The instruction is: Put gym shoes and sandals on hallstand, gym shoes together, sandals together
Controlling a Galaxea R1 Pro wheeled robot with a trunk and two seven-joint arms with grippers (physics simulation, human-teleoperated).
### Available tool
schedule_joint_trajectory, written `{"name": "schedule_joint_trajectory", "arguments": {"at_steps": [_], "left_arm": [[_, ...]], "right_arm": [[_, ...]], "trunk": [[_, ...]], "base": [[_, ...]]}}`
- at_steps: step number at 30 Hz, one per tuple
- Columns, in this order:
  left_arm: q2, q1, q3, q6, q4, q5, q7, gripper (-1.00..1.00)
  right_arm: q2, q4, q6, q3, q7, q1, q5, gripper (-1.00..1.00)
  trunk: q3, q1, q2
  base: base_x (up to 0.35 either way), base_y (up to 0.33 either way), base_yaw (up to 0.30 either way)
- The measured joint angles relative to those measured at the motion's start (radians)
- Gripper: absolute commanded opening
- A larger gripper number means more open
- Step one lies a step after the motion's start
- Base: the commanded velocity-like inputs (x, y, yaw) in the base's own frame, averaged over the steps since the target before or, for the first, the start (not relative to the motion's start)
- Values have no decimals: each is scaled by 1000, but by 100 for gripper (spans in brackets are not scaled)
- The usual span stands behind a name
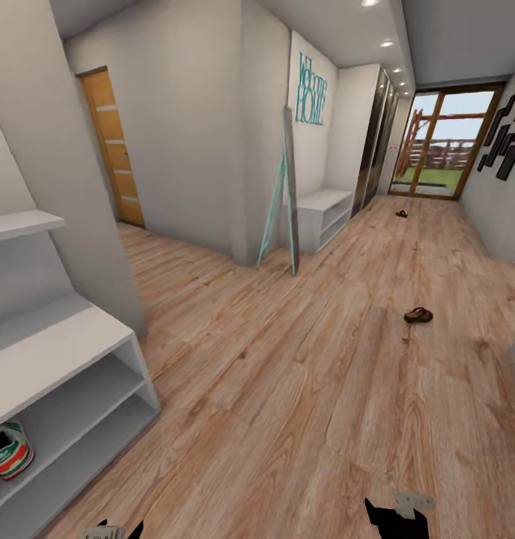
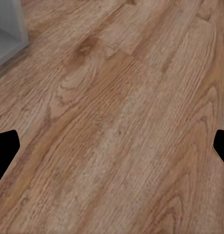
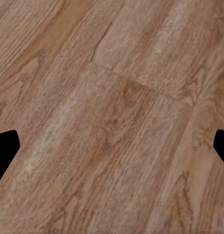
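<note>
The hallstand (image 1: 70,348) stands at the near left in the head view, light grey, with a bench top and open shelves. One gym shoe (image 1: 8,450), cream with green and red-orange, sits on its middle shelf at the frame's edge. A brown sandal (image 1: 418,315) lies on the corridor floor (image 1: 287,389) ahead to the right. A small dark object (image 1: 401,214), perhaps the other sandal, lies far down the corridor. My left gripper (image 2: 112,151) and right gripper (image 3: 112,151) are both open over bare planks, fingertips wide apart, nothing between them.
A teal-framed leaning mirror (image 1: 286,195) stands by the wall corner, with a low white bench unit (image 1: 325,213) behind it. A wooden door (image 1: 111,146) is at the left, a glass door (image 1: 441,142) at the corridor's end. A corner of the hallstand (image 2: 7,31) appears in the left wrist view.
</note>
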Motion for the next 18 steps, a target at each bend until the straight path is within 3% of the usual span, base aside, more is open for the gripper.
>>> {"name": "schedule_joint_trajectory", "arguments": {"at_steps": [18], "left_arm": [[0, 0, 0, 0, 0, 0, 0, 100]], "right_arm": [[1, 0, 0, 1, 0, 0, 0, 100]], "trunk": [[0, 0, 0]], "base": [[336, 0, -300]]}}
